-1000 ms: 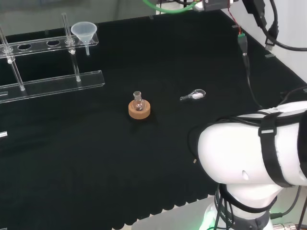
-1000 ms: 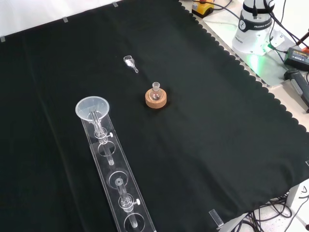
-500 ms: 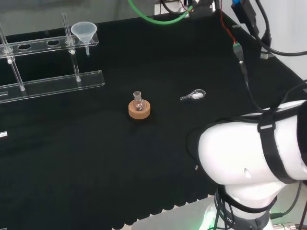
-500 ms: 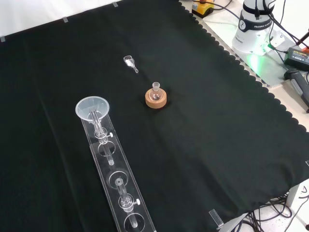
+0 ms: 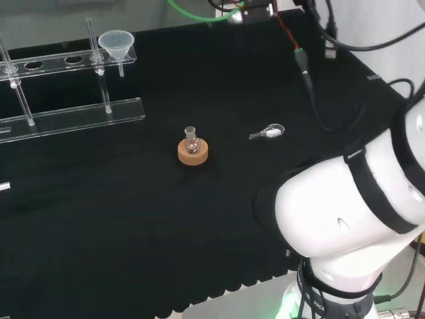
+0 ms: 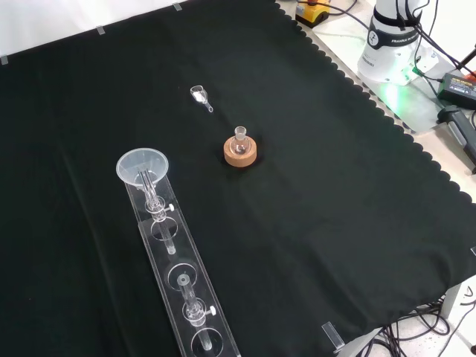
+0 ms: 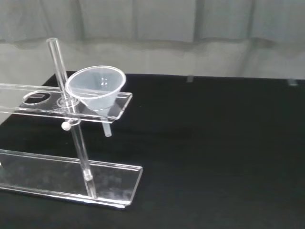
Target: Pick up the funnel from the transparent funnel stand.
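Item: funnel (image 7: pixel 96 88), seated upright in the end hole of the transparent funnel stand (image 7: pixel 71 180), at ten o'clock in the wrist view, stem pointing down; open black cloth (image 7: pixel 214 157) lies toward three o'clock; we cannot tell the hand's state (none of it visible); small flask on cork ring (image 5: pixel 192 151) stands well apart.

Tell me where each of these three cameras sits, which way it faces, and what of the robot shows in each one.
Head view: behind and above the arm's base, looking over the white arm links at the cloth, the funnel far left in its clear stand.
Front view: opposite side, looking down on the cloth; the arm's base stands top right.
Wrist view: at the wrist, facing the funnel close up.
Shared: head and front views both show the small flask on its cork ring.
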### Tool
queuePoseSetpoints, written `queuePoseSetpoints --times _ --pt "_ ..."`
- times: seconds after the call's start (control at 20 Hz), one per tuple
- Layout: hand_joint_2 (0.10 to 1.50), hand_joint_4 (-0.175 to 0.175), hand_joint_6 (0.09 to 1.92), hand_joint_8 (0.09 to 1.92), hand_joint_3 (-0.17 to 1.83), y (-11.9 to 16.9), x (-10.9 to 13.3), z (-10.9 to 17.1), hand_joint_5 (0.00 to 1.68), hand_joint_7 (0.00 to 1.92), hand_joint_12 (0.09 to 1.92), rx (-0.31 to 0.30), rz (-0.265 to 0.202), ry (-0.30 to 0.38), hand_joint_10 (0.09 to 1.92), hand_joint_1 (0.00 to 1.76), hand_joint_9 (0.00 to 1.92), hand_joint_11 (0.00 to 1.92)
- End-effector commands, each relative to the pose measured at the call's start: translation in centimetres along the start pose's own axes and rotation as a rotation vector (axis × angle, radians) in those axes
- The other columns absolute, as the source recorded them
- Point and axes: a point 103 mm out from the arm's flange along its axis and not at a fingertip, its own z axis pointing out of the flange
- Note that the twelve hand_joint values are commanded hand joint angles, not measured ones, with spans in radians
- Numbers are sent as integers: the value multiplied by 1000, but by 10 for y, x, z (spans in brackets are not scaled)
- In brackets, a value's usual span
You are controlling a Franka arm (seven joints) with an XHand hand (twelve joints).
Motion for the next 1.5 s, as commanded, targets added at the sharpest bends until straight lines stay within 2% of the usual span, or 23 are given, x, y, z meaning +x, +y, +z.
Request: queuePoseSetpoints --times 0.05,0.3,0.5,0.65,0.9,1.15,1.4,1.5 --pt "842 59 87 87 87 78 19 24 0 0 128 -55 -35 86 87 137 0 0" --pt "842 59 87 87 85 105 31 44 0 0 127 -34 -41 104 87 138 0 0" --pt "843 55 87 87 81 123 29 68 0 0 150 -5 -63 124 87 140 0 0" --pt "845 53 87 87 75 135 36 86 0 0 181 16 -48 110 87 142 0 0" --pt "849 50 87 87 64 155 43 108 0 0 267 47 -48 95 87 145 0 0" --pt "854 45 87 87 50 190 54 143 0 0 399 77 -23 66 87 150 0 0" --pt "856 43 87 87 40 210 53 164 0 0 503 121 -13 74 87 151 0 0" --pt "857 42 87 87 38 217 56 173 0 0 520 158 -19 61 87 151 0 0"
